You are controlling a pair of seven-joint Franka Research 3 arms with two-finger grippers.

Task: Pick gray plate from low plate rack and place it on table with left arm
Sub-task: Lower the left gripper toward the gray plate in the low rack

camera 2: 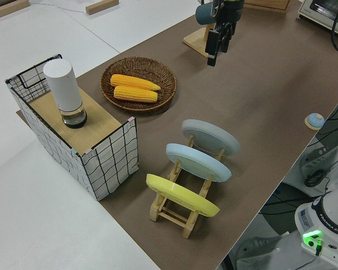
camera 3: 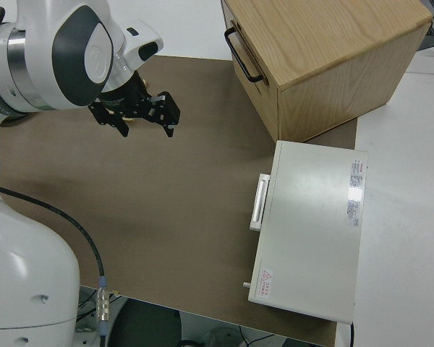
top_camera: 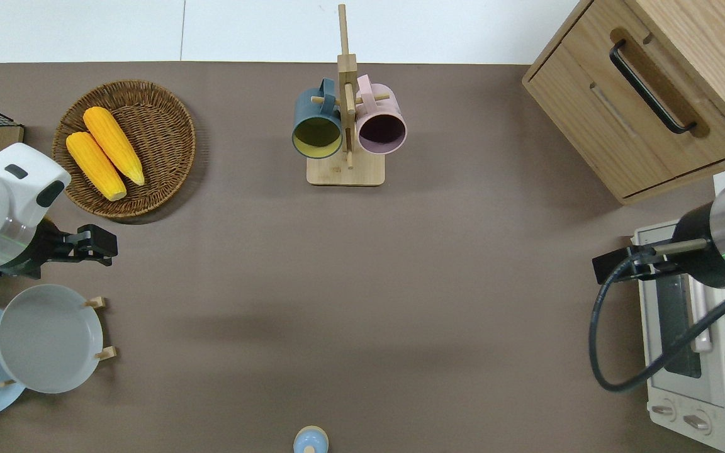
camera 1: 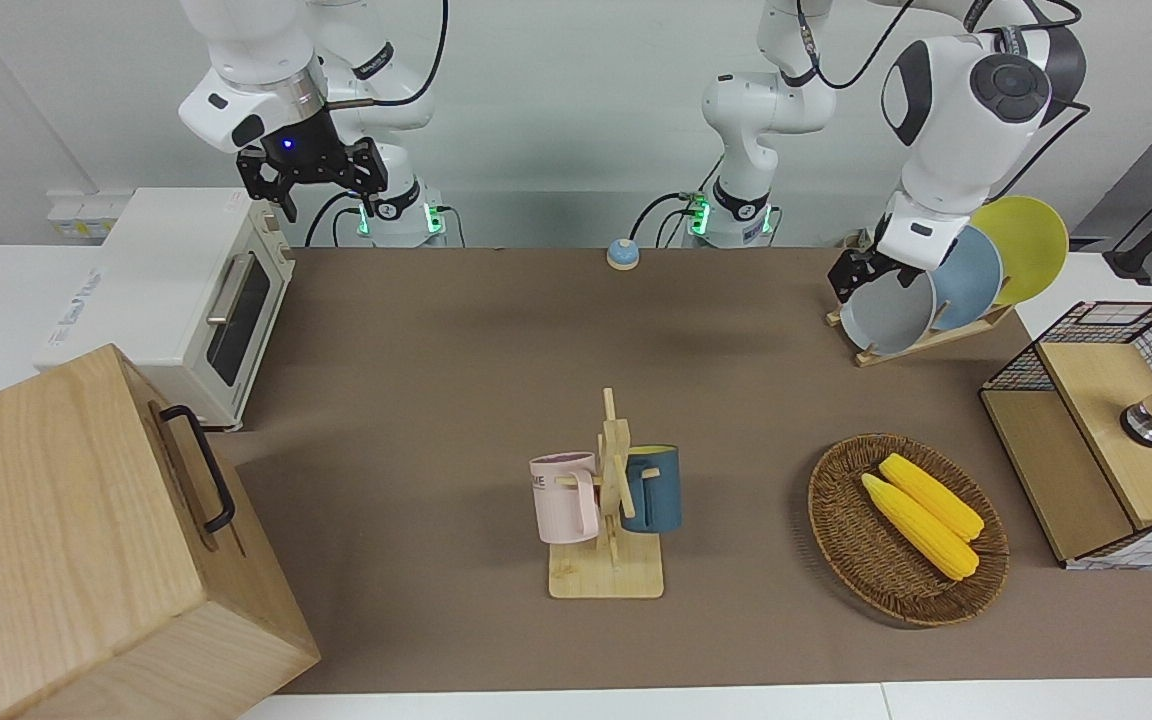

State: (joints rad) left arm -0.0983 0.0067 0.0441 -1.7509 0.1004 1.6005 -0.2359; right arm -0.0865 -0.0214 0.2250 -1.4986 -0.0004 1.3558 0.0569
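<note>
The gray plate (top_camera: 48, 338) sits propped in the low plate rack (camera 2: 183, 211), at the rack's end toward mid-table, with the blue plate (camera 2: 198, 162) and yellow plate (camera 2: 182, 195) slotted beside it. Left gripper (top_camera: 95, 242) hangs in the air over bare table (top_camera: 362, 283), between the rack and the corn basket (top_camera: 155, 126), holding nothing (whether its fingers are spread I cannot tell). Right arm is parked. The plate is not yet gripped, I'd say. The risks: a rim grasp landing shallow could let the smooth plate slip, and lifting it at an angle might catch the pegs and drag the rack, or knock the blue plate
</note>
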